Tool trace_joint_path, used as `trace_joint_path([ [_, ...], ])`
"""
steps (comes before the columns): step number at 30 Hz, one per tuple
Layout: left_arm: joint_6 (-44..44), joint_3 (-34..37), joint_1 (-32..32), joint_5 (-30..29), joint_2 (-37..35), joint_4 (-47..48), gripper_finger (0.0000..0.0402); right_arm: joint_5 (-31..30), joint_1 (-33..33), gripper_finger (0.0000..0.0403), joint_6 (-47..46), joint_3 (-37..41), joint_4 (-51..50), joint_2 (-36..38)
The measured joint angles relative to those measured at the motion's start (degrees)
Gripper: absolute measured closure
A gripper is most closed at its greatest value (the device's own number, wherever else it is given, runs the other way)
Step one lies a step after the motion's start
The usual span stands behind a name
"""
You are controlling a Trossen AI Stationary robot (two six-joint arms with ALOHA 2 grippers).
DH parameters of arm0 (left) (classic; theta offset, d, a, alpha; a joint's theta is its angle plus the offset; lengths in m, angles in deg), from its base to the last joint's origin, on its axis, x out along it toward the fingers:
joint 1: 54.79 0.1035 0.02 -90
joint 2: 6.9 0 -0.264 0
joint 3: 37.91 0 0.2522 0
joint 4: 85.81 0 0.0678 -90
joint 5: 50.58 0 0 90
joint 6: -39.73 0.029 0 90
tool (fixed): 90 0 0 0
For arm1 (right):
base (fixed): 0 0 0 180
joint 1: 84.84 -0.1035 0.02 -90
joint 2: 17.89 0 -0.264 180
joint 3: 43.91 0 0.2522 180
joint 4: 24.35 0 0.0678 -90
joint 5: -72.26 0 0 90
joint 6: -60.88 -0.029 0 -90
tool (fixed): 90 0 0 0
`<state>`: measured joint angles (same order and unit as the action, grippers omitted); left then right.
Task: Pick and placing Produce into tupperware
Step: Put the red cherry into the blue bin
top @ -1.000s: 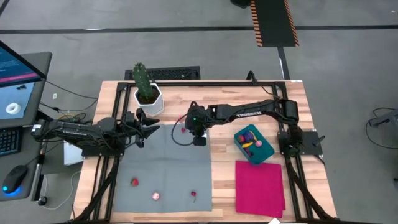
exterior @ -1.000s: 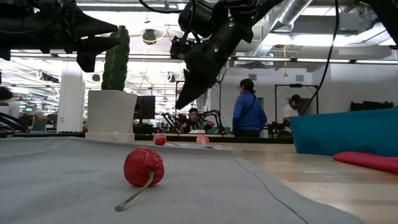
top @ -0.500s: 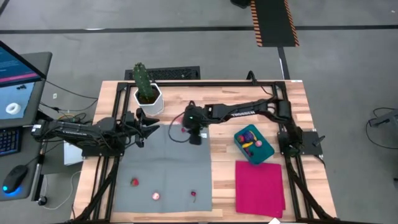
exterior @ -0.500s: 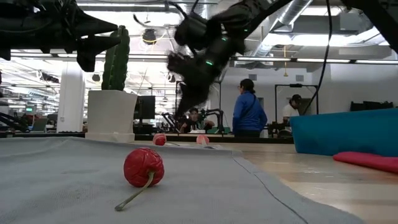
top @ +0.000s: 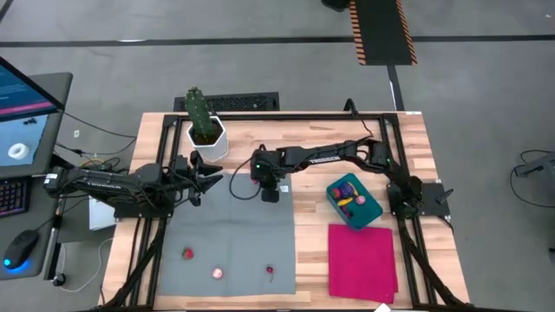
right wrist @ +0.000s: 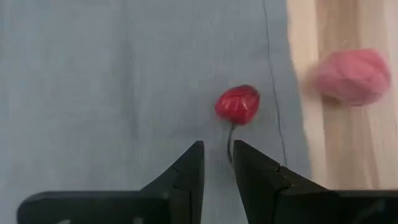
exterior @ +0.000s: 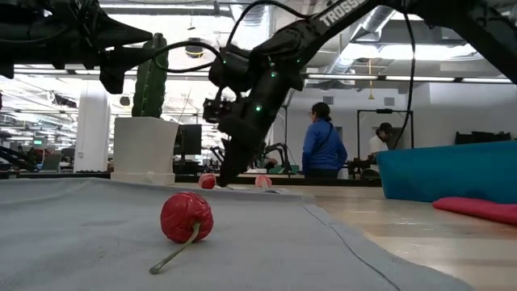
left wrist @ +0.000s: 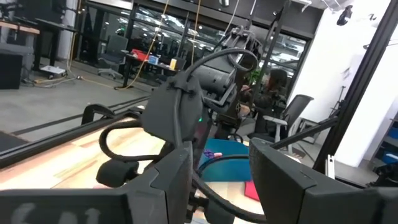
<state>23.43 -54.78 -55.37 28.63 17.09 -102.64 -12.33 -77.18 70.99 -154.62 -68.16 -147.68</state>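
Observation:
A small red produce piece (right wrist: 237,104) with a thin stem lies on the grey cloth (top: 227,232) near its far right edge, and a pink piece (right wrist: 352,76) lies beside it on the bare wood. My right gripper (right wrist: 217,149) hangs low just short of the red piece (exterior: 208,181), pointing steeply down. It is open by a narrow gap, with the stem's end at that gap. Whether a finger touches the stem I cannot tell. The teal tupperware (top: 354,201) holds a few pieces. My left gripper (top: 212,178) waits open at the left.
Three more pieces lie on the grey cloth near its front edge (top: 187,254), (top: 218,273), (top: 271,270). A cactus in a white pot (top: 205,126) stands at the far left. A magenta cloth (top: 362,258) lies in front of the tub. People stand in the room beyond.
My right gripper has come down and toward the table's left edge, from well above the cloth to just over it beside the red piece. The gap between its fingers looks unchanged. The produce has stayed where it was.

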Motion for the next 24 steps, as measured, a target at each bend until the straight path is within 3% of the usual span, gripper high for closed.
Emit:
trace_joint_path([
  [9, 0.07, 0.00, 0.00, 0.00, 0.00, 0.00, 0.0254, 0.56, -0.07, 0.0301, 0.65, -2.85, 0.23, -2.76],
  [17, 0.04, 0.00, 0.00, -0.02, 0.00, 0.01, 0.0254, 0.65, 0.37, 0.0387, 0.43, -2.80, -0.47, -2.36],
  [24, 0.33, 0.00, 0.00, -0.06, 0.00, 0.02, 0.0254, 0.59, 0.26, 0.0392, -0.41, -2.80, -1.02, -2.29],
])
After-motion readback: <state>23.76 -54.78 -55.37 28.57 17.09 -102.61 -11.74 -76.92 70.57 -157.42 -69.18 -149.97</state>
